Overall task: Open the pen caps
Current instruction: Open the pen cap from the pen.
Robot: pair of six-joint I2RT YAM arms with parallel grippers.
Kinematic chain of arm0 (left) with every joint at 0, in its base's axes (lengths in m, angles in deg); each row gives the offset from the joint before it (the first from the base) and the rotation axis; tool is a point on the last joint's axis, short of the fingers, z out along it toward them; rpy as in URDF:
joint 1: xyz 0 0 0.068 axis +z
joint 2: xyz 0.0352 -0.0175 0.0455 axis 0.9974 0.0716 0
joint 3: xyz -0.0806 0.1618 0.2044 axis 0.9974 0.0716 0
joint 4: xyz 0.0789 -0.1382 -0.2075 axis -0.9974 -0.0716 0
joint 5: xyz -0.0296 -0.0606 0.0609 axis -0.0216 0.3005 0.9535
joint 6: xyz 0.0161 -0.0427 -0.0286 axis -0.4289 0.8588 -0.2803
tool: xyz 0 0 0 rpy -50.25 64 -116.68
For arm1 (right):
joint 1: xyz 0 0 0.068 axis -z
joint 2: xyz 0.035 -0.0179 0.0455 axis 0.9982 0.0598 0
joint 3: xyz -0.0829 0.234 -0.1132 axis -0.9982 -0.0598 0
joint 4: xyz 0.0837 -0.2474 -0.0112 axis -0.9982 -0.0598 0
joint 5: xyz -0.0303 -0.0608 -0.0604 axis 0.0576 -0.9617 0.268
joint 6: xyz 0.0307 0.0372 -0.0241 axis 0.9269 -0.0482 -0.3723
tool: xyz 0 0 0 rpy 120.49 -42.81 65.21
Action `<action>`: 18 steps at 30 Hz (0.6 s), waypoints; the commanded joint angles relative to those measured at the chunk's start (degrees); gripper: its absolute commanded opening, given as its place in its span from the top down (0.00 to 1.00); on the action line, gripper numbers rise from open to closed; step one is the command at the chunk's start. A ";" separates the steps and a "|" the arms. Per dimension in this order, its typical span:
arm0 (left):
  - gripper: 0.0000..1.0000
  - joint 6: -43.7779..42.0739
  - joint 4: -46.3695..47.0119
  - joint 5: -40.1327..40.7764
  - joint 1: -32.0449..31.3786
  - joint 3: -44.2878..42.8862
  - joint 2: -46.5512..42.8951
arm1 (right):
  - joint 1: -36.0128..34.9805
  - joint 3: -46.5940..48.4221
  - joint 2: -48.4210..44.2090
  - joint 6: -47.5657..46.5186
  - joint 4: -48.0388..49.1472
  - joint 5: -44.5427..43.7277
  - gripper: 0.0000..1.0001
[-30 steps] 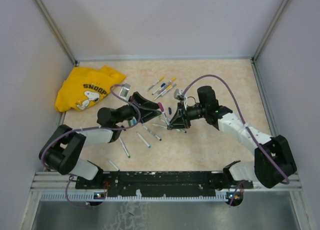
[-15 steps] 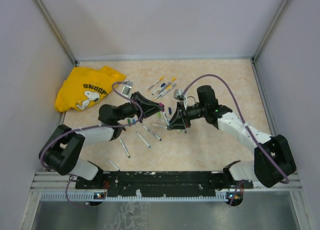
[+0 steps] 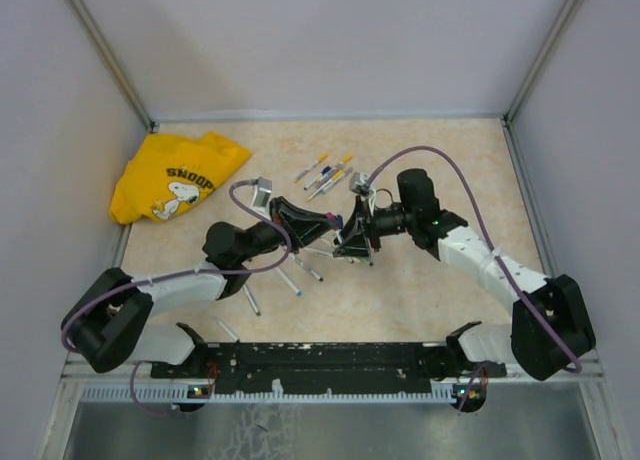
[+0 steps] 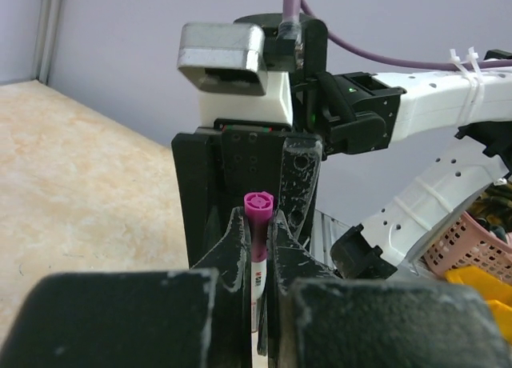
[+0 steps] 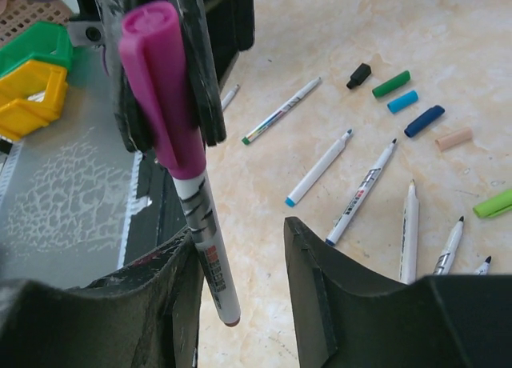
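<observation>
Reaching in from the near edge with the left arm [image 3: 175, 280] held high and the right arm [image 3: 480, 258] bent at the elbow, meeting tip to tip at mid-table. Pinching tight with the left gripper [image 3: 330, 223] on the purple pen cap [image 4: 258, 202], aimed right. Holding the right gripper [image 5: 240, 244] aimed left, fingers parted.

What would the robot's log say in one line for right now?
left gripper: shut on pen | right gripper: open, pen barrel between its fingers | purple cap: on pen, not yet pulled off
</observation>
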 commanded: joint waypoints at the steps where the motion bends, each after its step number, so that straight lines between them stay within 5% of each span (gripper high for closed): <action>1: 1.00 -3.17 -2.44 4.84 -0.76 1.31 -1.96 | 0.41 0.33 -2.55 1.50 5.07 -0.87 0.59; 3: 1.00 -3.11 -2.47 5.30 -0.76 1.63 -2.12 | 0.41 0.22 -2.61 1.83 5.41 -0.77 0.65; 6: 1.00 -3.02 -1.91 6.96 -0.76 2.26 -2.41 | 0.35 0.33 -2.07 2.32 5.42 -0.67 1.00; 13: 1.00 -5.42 2.14 21.66 0.39 4.49 -7.11 | 0.24 1.21 0.28 1.49 3.17 -0.26 1.00; 18: 1.00 -4.03 1.92 27.11 7.43 2.53 -10.25 | -0.90 2.68 3.26 0.26 0.31 -0.02 1.00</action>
